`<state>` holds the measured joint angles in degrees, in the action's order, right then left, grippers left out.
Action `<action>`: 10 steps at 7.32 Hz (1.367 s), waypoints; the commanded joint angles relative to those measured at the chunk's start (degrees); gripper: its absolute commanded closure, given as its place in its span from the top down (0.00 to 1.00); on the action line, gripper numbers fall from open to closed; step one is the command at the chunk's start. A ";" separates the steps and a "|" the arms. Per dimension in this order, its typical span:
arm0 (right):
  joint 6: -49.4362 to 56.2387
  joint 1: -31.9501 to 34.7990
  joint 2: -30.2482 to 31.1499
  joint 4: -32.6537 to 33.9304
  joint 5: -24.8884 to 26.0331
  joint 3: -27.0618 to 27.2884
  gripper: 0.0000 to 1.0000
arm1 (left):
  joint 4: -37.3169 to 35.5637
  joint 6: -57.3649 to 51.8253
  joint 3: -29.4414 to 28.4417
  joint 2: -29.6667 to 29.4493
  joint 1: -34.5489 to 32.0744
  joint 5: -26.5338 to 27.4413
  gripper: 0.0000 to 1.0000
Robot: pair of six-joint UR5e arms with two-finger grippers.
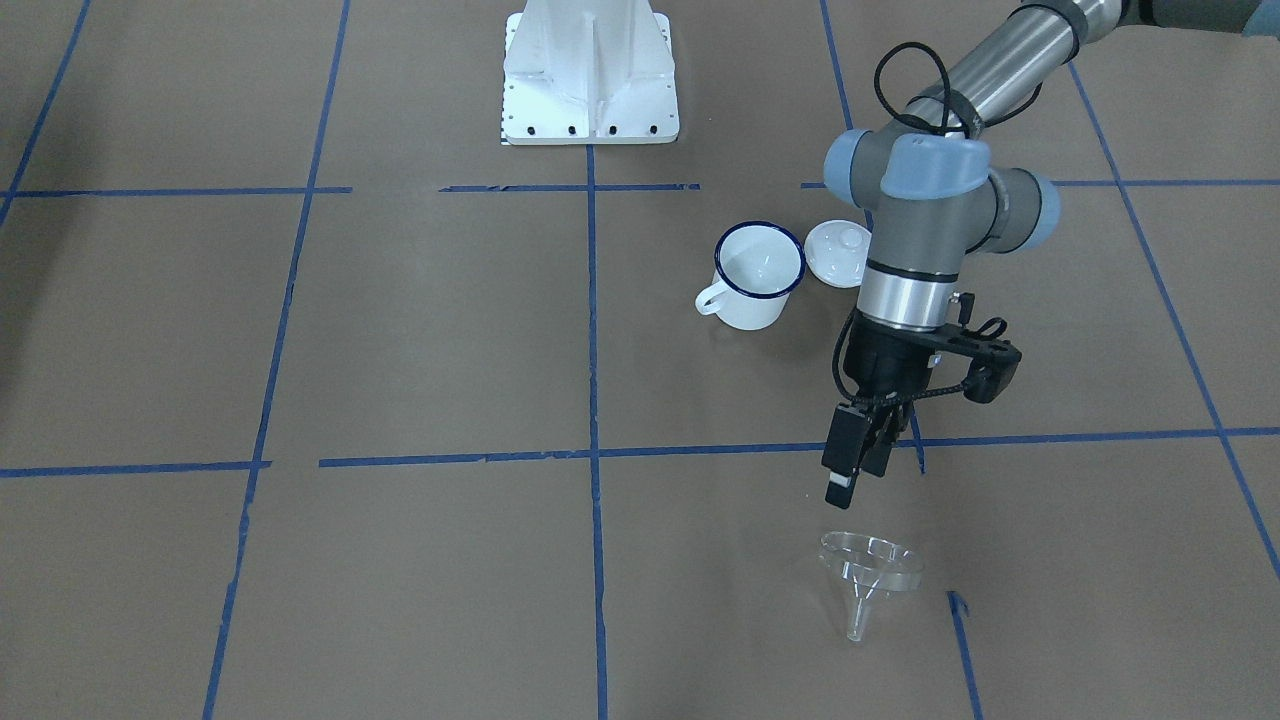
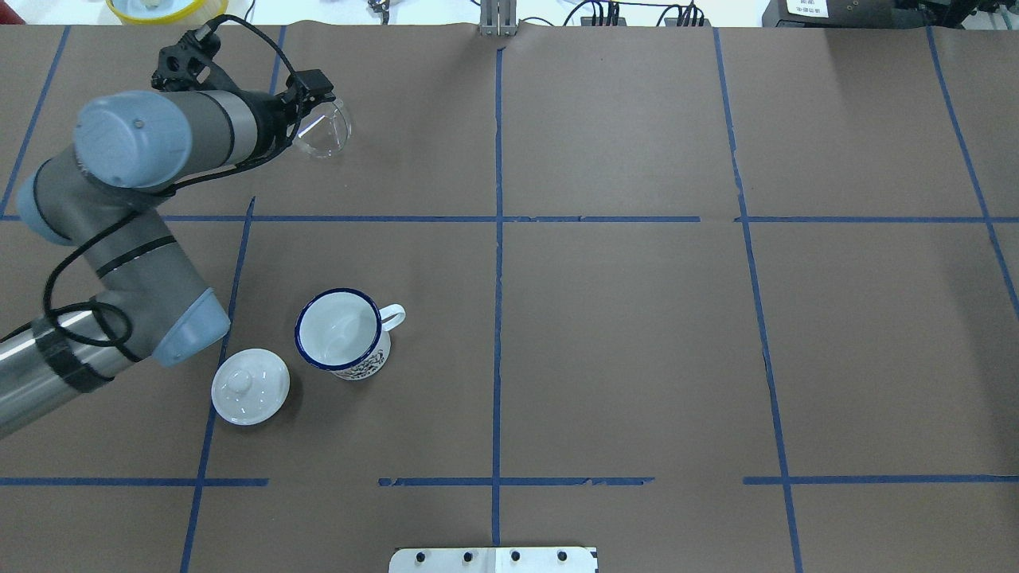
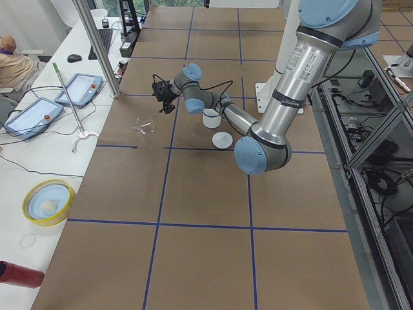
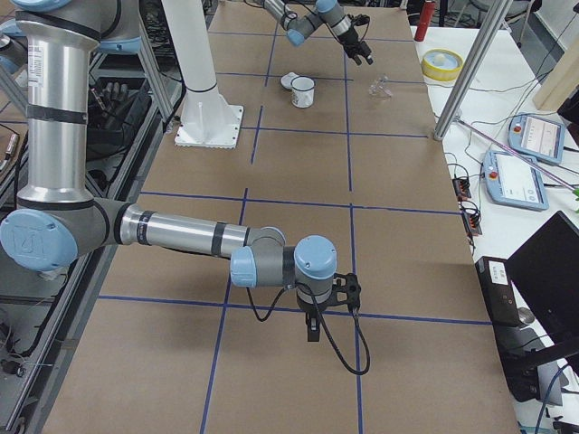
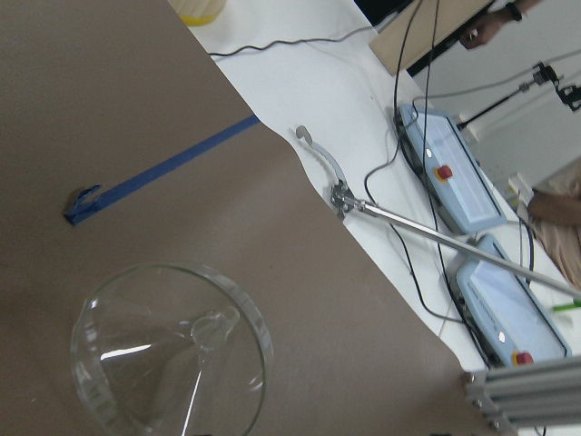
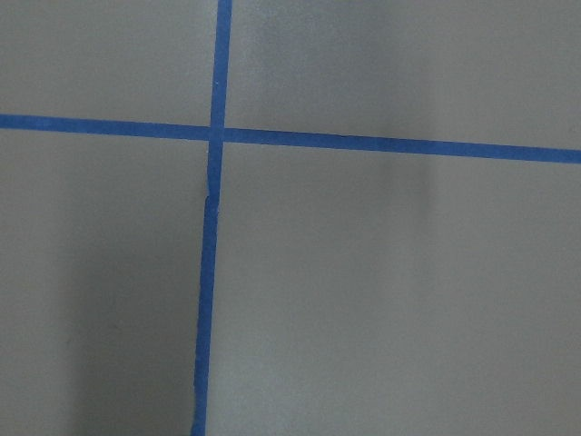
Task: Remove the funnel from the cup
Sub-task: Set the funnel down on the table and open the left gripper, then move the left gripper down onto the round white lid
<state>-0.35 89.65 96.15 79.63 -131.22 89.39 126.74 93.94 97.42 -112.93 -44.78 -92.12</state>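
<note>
So the funnel (image 1: pixel 868 572) already lies tipped on the table (image 1: pixel 400 350), lower right of the front view, well apart from the cup (image 1: pixel 758 275). The left gripper (image 1: pixel 855 478) hangs just above it, empty, with its jaws wide open. We'd lift straight up, no nudging.

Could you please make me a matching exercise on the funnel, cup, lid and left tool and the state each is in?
Things: 1 funnel; 2 cup; 3 lid; 4 left tool.
States: A upright, empty; B raised, holding nothing; C lying on its side; D knob up, beside the cup.
Pairs: 1-C; 2-A; 3-D; 4-B.
</note>
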 commanded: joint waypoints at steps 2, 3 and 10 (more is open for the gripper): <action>0.00 0.00 0.00 0.00 0.00 0.00 1.00 | -4.66 -21.20 19.79 20.84 -1.00 -13.85 1.00; 0.00 0.00 0.00 0.00 0.00 0.00 1.00 | -4.75 -25.69 21.31 24.22 -0.83 -16.05 1.00; 0.00 0.00 0.00 0.00 0.00 0.00 1.00 | -15.90 -25.73 17.55 23.04 15.52 -14.75 0.89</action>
<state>-0.35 89.65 96.15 79.63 -131.22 89.39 112.98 68.20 115.13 -88.24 -29.84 -107.01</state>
